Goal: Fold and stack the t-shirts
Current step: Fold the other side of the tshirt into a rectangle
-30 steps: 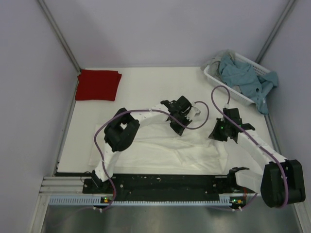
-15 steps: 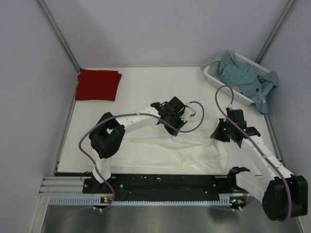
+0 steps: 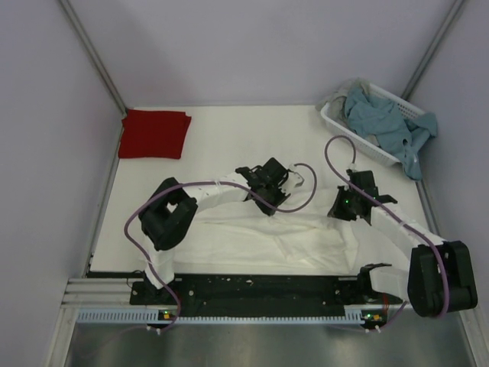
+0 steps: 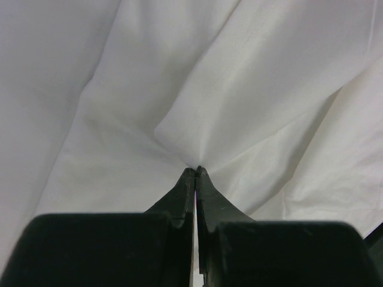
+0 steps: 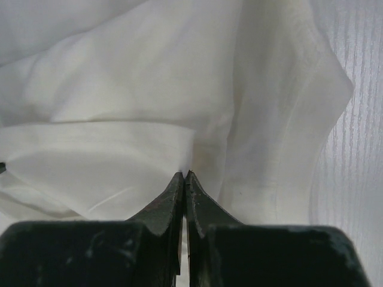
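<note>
The white t-shirt (image 3: 252, 237) lies rumpled across the near half of the table, its print not showing. My left gripper (image 3: 263, 200) is shut on a pinch of its far edge; the left wrist view shows the cloth (image 4: 197, 119) fanning out from the closed tips (image 4: 196, 172). My right gripper (image 3: 338, 212) is shut on the shirt's right edge; the right wrist view shows folded white cloth (image 5: 119, 149) at the closed tips (image 5: 184, 175). The dark red t-shirt (image 3: 154, 134) lies folded flat at the far left corner.
A white slotted basket (image 3: 359, 138) at the far right holds grey-blue cloth (image 3: 386, 126) that spills over its rim. Purple cables loop above both arms. The bare table shows at the right of the right wrist view (image 5: 353, 149).
My left gripper has drawn slightly left with the cloth. My right gripper swung slightly right and back. The white shirt's far edge has shifted with them.
</note>
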